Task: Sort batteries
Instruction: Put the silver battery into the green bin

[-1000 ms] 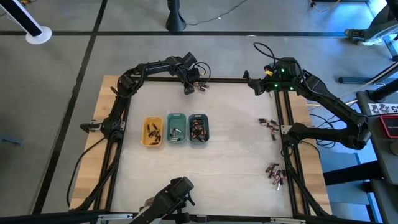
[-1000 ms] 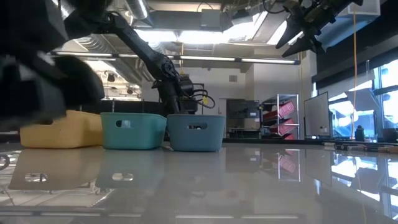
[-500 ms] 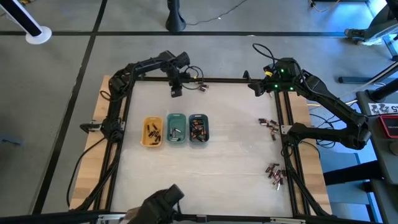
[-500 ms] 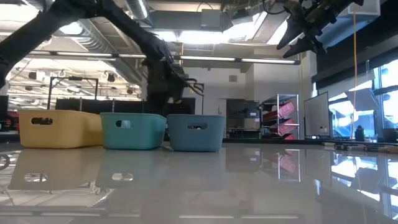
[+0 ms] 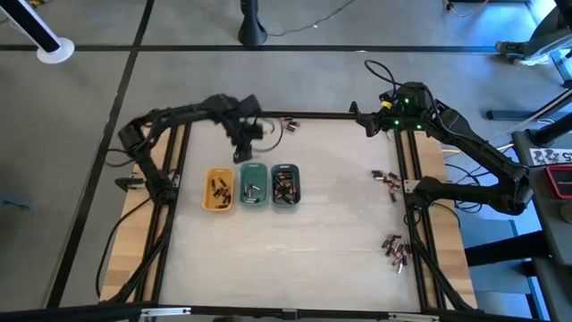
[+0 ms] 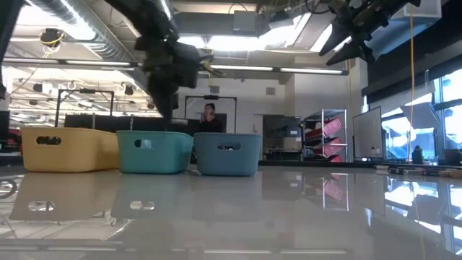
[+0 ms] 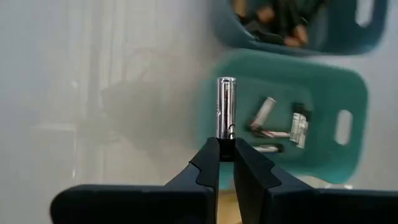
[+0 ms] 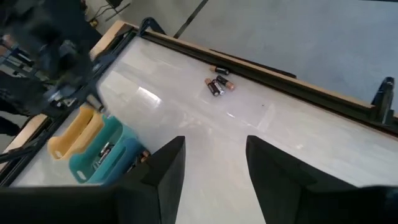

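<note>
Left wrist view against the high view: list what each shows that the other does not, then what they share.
Only the left wrist view shows the left gripper shut on a silvery battery, and single batteries lying in the green tray.

Only the high view shows the whole yellow tray, the loose batteries near the table's right edge, and the right gripper waiting at the far right corner.

Both show the green tray and the grey-blue tray beside it.

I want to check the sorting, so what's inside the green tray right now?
The green tray holds a few silvery batteries lying loose on its floor. The left gripper, above its edge, pinches another silvery battery. That battery and the tray's wall hide part of the floor.
</note>
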`<action>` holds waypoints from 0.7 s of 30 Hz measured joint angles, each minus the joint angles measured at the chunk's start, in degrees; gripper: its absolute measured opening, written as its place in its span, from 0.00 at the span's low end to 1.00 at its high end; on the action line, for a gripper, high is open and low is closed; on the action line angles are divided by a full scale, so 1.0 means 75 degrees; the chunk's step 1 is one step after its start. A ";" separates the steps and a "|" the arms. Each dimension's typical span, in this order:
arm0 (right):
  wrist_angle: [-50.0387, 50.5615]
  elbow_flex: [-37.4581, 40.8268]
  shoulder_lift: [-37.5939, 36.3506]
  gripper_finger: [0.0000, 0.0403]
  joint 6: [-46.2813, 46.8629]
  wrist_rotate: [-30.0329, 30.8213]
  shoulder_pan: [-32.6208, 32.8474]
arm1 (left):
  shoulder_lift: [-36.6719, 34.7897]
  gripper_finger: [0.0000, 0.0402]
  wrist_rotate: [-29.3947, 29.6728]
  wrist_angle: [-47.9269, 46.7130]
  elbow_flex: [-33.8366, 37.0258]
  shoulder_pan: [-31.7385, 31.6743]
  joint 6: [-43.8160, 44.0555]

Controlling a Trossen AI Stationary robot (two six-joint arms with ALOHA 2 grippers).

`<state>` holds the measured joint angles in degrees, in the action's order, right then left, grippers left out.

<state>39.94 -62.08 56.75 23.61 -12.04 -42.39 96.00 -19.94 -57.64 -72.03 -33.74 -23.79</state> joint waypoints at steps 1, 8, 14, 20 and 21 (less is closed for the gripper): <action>-0.0006 0.0000 0.0000 0.43 -0.0003 0.0013 0.0000 | -0.0232 0.04 -0.0001 0.0239 0.0338 0.0130 0.0139; -0.0089 0.0000 0.0015 0.43 -0.0001 0.0079 0.0000 | -0.0873 0.06 0.0163 0.1679 0.1679 0.1014 0.0680; -0.0175 0.0000 0.0017 0.43 0.0003 0.0068 0.0000 | -0.0490 0.04 0.0792 0.2103 0.1947 0.1371 0.1084; -0.0172 0.0000 0.0017 0.43 0.0018 -0.0029 0.0000 | 0.0017 0.06 0.0936 0.2270 0.1990 0.1464 0.1167; -0.0172 0.0000 0.0017 0.43 0.0015 -0.0055 0.0000 | 0.0098 0.06 0.0946 0.2267 0.1990 0.1465 0.1168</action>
<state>38.65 -62.08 56.88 23.73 -12.45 -42.39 96.73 -12.84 -40.63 -57.10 -22.75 -15.03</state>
